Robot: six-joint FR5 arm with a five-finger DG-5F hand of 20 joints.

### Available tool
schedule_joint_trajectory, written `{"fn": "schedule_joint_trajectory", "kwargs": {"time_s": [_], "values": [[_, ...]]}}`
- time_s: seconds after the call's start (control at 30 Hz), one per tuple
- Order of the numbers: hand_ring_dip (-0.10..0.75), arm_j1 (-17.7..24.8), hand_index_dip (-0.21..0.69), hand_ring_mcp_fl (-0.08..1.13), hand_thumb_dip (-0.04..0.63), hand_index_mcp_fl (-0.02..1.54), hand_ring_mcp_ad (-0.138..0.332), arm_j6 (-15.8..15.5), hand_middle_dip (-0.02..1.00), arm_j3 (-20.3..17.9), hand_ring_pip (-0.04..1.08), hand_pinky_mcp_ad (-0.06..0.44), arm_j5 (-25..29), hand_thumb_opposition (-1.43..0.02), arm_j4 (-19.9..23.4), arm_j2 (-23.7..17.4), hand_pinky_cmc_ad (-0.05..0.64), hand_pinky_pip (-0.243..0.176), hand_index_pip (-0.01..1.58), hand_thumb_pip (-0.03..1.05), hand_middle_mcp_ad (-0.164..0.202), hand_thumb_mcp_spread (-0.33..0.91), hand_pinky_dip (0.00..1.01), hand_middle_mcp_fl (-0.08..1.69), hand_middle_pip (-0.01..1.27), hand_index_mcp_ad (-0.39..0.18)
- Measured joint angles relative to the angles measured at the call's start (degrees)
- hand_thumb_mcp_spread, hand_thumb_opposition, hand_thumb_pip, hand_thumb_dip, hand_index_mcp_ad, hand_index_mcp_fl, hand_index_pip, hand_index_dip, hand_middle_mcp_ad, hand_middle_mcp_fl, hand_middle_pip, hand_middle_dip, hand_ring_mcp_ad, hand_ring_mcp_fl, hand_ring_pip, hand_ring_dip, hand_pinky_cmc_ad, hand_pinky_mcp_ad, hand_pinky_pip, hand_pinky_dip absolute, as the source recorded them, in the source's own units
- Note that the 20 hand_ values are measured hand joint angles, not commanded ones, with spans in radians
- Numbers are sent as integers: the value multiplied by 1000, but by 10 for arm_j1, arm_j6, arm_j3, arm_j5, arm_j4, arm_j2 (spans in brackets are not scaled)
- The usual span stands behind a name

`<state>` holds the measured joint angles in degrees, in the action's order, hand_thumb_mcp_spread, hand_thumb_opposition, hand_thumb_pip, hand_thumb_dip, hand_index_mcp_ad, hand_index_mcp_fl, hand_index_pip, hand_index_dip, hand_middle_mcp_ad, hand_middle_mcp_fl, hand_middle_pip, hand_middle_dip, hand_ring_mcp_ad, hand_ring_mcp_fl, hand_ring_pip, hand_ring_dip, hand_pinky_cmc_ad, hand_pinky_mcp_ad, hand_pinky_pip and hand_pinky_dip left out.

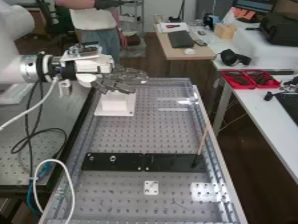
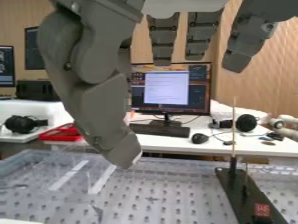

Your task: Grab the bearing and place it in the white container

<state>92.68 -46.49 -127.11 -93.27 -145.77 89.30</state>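
In the high view the hand is over the white container, at the far left part of the perforated bench. Its dark fingers point towards the right, relaxed, and it is open. Thumb and fingers of the hand hang apart in the wrist view, with nothing seen between them. A small round light piece, possibly the bearing, lies on the left half of the black plate; I cannot tell for certain what it is.
A thin wooden stick stands upright at the right end of the black plate. A small white plate lies nearer. Red trays sit on the side table at right. Cables loop along the bench's left.
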Motion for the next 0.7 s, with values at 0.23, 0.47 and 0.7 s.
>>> {"fn": "schedule_joint_trajectory", "kwargs": {"time_s": [0.23,0.47,0.7], "values": [[73,83,91,-3,298,360,138,6,161,-18,84,297,89,-1012,-8,-24,379,-89,1443,581,75,564,178,16,129,-199],[73,159,91,-3,298,360,140,17,161,-32,84,297,173,-1012,-12,-41,379,-89,1443,581,79,564,178,16,129,-195],[73,242,94,-3,298,360,138,42,161,-47,84,297,283,-1012,-7,-42,382,-89,1443,581,79,564,178,16,129,-199]]}}
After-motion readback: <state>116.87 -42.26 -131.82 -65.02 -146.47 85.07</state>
